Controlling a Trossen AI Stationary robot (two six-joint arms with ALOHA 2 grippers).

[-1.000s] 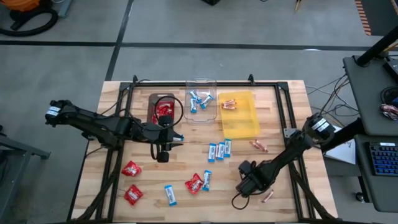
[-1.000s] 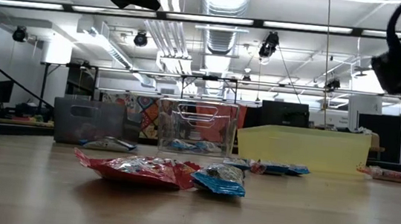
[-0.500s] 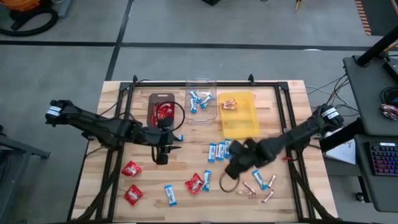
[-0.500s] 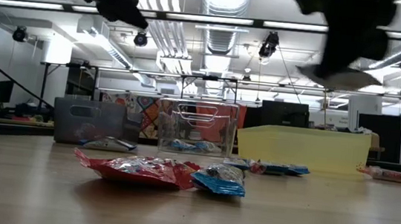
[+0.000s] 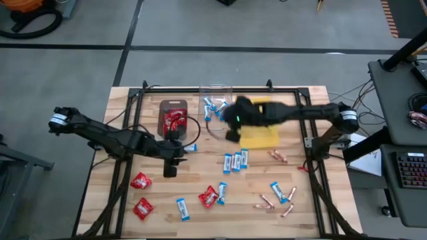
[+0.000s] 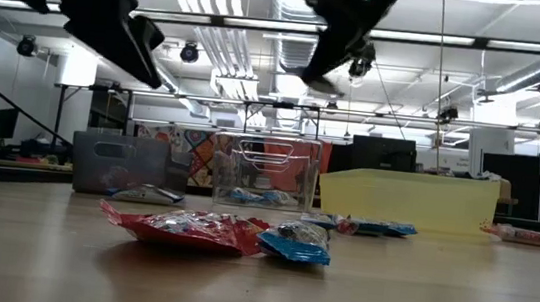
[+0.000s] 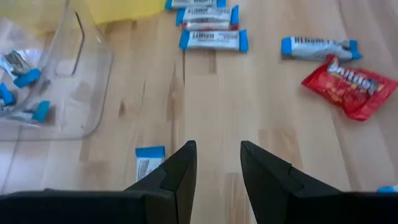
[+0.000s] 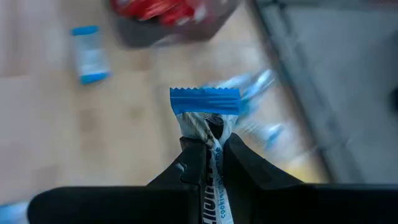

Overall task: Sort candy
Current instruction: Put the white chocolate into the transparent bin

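Candy lies scattered on the wooden table: red packets, blue-and-white bars and copper sticks. My right gripper hangs high over the far middle, between the clear tray and the yellow tray. It is shut on a blue-and-white bar. My left gripper stands open above the table's left middle, tilted down, with bare wood between its fingers. A blue bar lies flat just beside one finger. My right gripper pinches the blue-and-white bar between its two fingers near one of the bar's ends. The bar runs along the fingers, and its blue crimped end sticks out past the fingertips. It is lifted clear of the table and trays.
A dark tray holding red packets stands at the far left of the row; the clear tray holds blue bars and the yellow tray holds copper sticks. A black frame borders the work area. A red packet and a blue bar lie near the front.
My right gripper has swung from the table's near right part up and toward the far edge, to above the trays, rolling as it went, with the blue-and-white bar in its fingers. My left gripper has sunk a little toward the table and tipped further down.
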